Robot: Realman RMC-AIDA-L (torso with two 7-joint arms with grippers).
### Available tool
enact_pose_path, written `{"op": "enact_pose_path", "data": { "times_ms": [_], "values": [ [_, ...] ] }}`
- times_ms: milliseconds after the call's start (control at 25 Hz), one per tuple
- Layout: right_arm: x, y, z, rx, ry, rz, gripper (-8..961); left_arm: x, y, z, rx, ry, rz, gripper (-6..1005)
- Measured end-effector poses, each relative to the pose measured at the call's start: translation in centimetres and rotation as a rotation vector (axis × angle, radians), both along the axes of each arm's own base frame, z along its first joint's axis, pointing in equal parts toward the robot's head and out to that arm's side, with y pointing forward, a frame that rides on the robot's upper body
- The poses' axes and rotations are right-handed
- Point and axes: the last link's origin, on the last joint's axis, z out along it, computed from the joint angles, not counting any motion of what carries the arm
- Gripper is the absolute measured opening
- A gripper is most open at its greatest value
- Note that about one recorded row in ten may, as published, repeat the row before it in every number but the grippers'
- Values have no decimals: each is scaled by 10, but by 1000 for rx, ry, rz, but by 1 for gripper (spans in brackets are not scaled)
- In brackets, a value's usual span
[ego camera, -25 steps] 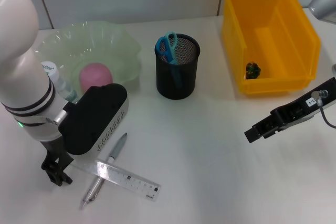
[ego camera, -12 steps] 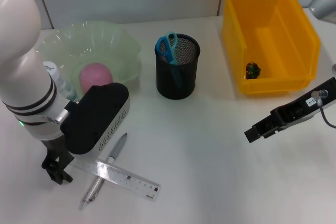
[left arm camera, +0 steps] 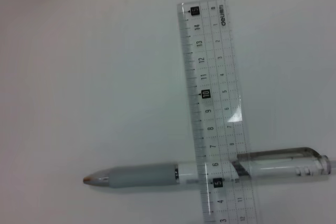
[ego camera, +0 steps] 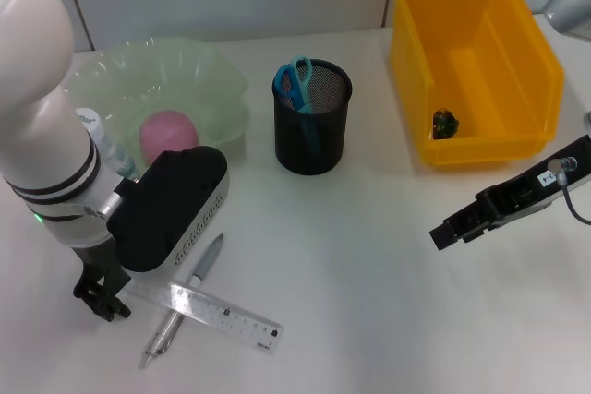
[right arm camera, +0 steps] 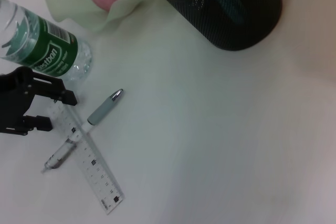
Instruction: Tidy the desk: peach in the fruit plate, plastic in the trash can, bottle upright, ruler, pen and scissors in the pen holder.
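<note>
One ruler (ego camera: 205, 308), one pen (ego camera: 183, 300), one pair of scissors (ego camera: 297, 81), one peach (ego camera: 169, 133), one bottle (right arm camera: 41, 45), one pen holder (ego camera: 312, 117), one fruit plate (ego camera: 209, 71), one yellow bin (ego camera: 474, 66)

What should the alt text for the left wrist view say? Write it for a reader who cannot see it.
A clear plastic ruler lies across a pen with a grey grip on a plain white desk, the two forming a cross. No gripper fingers show.

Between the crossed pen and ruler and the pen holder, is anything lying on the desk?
No. In the right wrist view the stretch from the pen and ruler to the pen holder is bare desk.
</note>
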Motion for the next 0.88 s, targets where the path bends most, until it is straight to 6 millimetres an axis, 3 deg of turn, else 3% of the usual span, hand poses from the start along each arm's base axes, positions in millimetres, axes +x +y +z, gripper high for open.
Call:
{"op": "enact_pose_path", "data": {
  "times_ms": [600, 880],
  "values": [
    [-1, 0, 0, 0, 1, 2, 535, 0, 0, -1, 11, 14, 3, 410],
    [-4, 2, 0, 0, 2, 10, 535, 2, 0, 1, 21, 20, 2, 410]
  ]
}}
